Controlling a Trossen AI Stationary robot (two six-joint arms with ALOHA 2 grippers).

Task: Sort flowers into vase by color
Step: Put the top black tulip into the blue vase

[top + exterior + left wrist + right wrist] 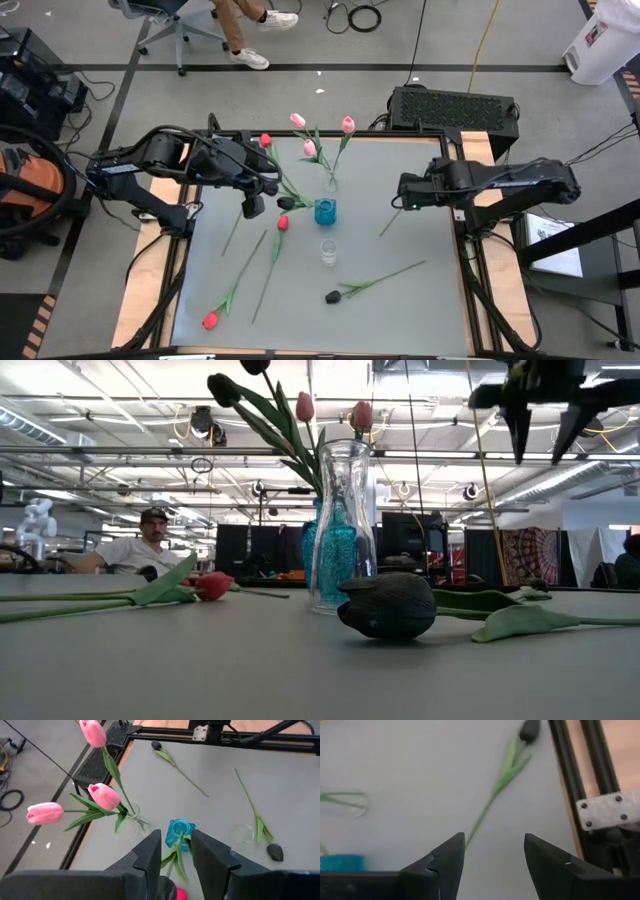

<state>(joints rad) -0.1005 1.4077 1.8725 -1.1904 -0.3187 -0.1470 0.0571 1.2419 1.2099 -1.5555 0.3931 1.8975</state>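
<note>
The blue vase (pixel 325 211) stands near the middle of the counter (pixel 420 310). One red flower (pixel 265 140) is in it, its stem leaning out toward 10 o'clock. Just toward 12 o'clock is a clear vase (pixel 330 183) with three pink flowers (pixel 298 120) fanning out over the far edge. Just toward 6 o'clock of the blue vase is a small empty glass (pixel 328 250).

The left pincer (pixel 254 206) hangs at 9 o'clock of the blue vase, pointing at it. A second red flower (pixel 283 222) has its head between the pincer and the vase, and its stem runs off toward 7 o'clock. The left wrist view shows a red head and a green leaf right at the pincer. Whether the pincer grips anything I cannot tell.

The right pincer (pixel 400 192) is at 3 o'clock of the blue vase, above the counter, half open and empty. Below it lies a black flower (pixel 530 729), its stem slanting toward the counter's middle.

The other flowers lie flat. A second black flower (pixel 333 296) is at 6 o'clock, with its stem toward 2 o'clock. A third red flower (pixel 210 320) is at 8 o'clock near the front corner. One bare stem (pixel 232 235) lies at 9 o'clock.
</note>
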